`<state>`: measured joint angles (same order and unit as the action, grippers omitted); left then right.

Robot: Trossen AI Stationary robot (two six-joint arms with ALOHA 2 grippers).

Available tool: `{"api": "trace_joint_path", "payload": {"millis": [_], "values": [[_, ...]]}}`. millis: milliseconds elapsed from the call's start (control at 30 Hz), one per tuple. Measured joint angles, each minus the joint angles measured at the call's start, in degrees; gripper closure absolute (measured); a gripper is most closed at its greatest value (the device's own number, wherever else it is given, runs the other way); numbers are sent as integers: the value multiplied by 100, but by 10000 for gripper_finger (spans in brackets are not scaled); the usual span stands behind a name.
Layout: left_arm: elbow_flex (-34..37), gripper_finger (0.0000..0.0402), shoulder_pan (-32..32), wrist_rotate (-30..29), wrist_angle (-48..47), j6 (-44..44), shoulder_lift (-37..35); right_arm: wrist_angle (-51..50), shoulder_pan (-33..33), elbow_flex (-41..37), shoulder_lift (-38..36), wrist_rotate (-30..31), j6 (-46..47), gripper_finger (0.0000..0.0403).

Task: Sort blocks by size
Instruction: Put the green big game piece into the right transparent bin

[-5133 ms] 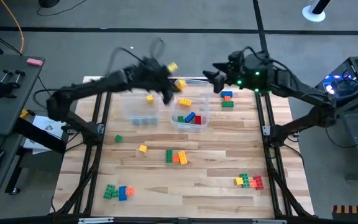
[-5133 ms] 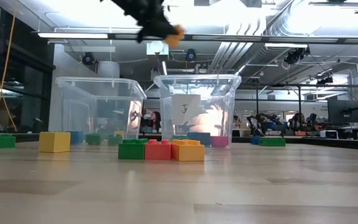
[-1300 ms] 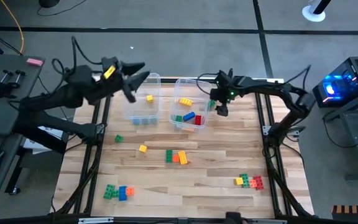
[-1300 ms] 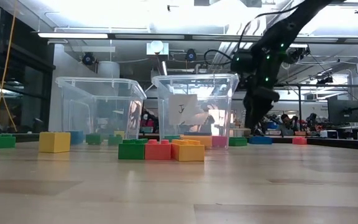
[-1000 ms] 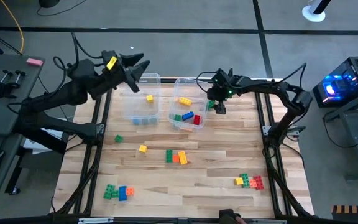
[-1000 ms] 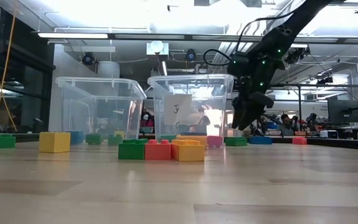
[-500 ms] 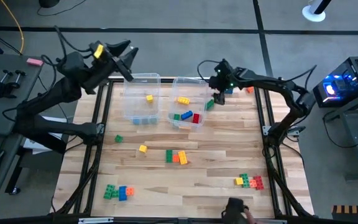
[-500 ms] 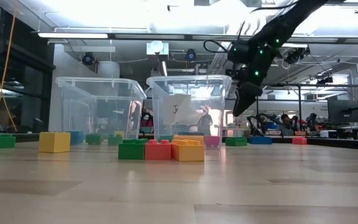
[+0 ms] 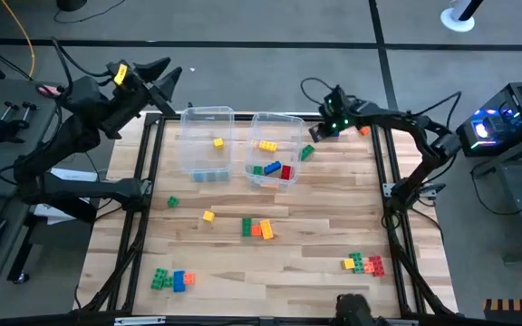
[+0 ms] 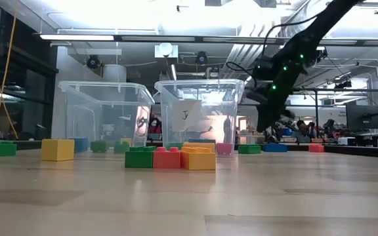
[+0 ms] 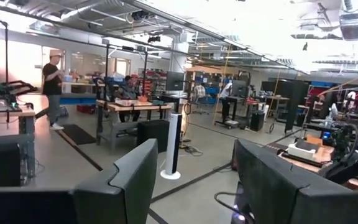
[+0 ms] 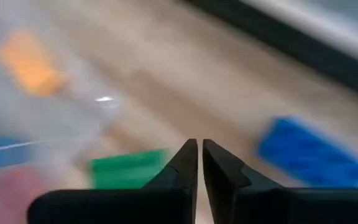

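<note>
Two clear bins (image 9: 205,145) (image 9: 275,149) stand at the table's far middle, each holding a few blocks. My right gripper (image 9: 315,133) hangs shut just right of the right bin, above the table (image 10: 262,128). In the right wrist view its shut fingertips (image 12: 199,149) point down between a green block (image 12: 126,169) and a blue block (image 12: 312,158), touching neither. That green block (image 9: 306,152) lies flat on the wood. My left gripper (image 9: 159,72) is raised beyond the table's far left corner, open (image 11: 191,180) and facing the room.
Loose blocks lie on the table: a green one (image 9: 172,202), a yellow one (image 9: 207,215), a green-red-orange row (image 9: 257,228), a cluster near the front left (image 9: 172,279) and another at the front right (image 9: 363,264). An orange block (image 9: 363,131) lies at the far right.
My right gripper has come down beside the right bin and shut on nothing. The green block stays on the wood. My left gripper has swung up and away from the bins, toward the far left corner, now open.
</note>
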<state>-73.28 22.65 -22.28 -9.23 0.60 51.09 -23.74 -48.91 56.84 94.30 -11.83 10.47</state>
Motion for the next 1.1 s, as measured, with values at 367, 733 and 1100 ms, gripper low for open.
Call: {"api": "trace_joint_path", "payload": {"millis": [367, 733, 1100], "values": [[2, 200, -4, 0, -2, 278, 50, 1192, 1034, -731, 0, 285, 997, 401], [2, 200, -7, 0, -2, 280, 59, 1409, 1106, -1225, -36, 451, 1153, 402], [2, 200, -7, 0, -65, 230, 63, -879, 1107, -1283, -919, 341, -1674, 402]]}}
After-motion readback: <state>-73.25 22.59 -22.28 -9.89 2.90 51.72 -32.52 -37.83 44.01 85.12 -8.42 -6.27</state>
